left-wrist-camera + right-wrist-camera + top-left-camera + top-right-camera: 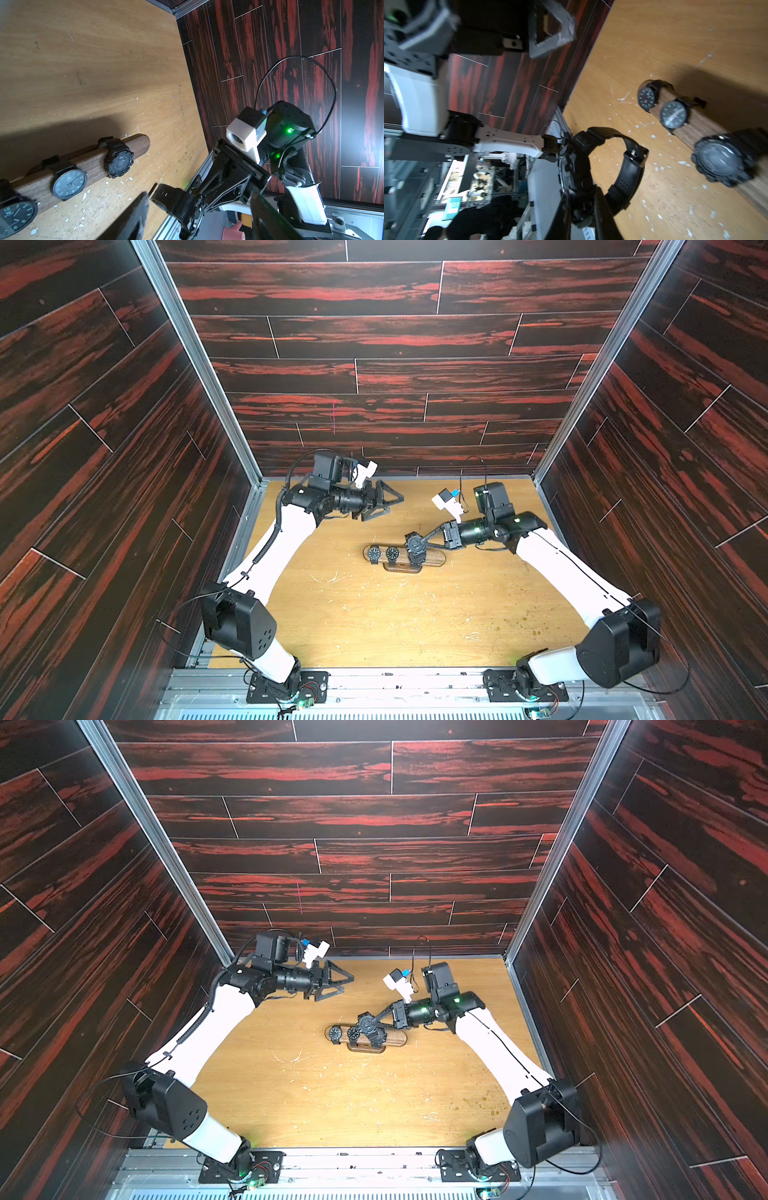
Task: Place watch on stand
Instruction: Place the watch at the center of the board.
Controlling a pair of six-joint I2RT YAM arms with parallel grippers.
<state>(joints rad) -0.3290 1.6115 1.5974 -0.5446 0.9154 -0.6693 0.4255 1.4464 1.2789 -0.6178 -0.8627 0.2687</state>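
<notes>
Three watches (672,114) mounted, stand (708,133) base visible

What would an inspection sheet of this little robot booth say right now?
Surface: scratched light wooden tabletop, pale flecks.
Job's things: long dark-brown wooden stand carrying three black watches; a fourth chunky black strap watch held off it.
Clutter: nothing seen.
Grippers: right gripper shut on the fourth watch; left gripper open, empty.
Cables: black cable loop above the right wrist.
Surroundings: dark red-streaked plank walls.
</notes>
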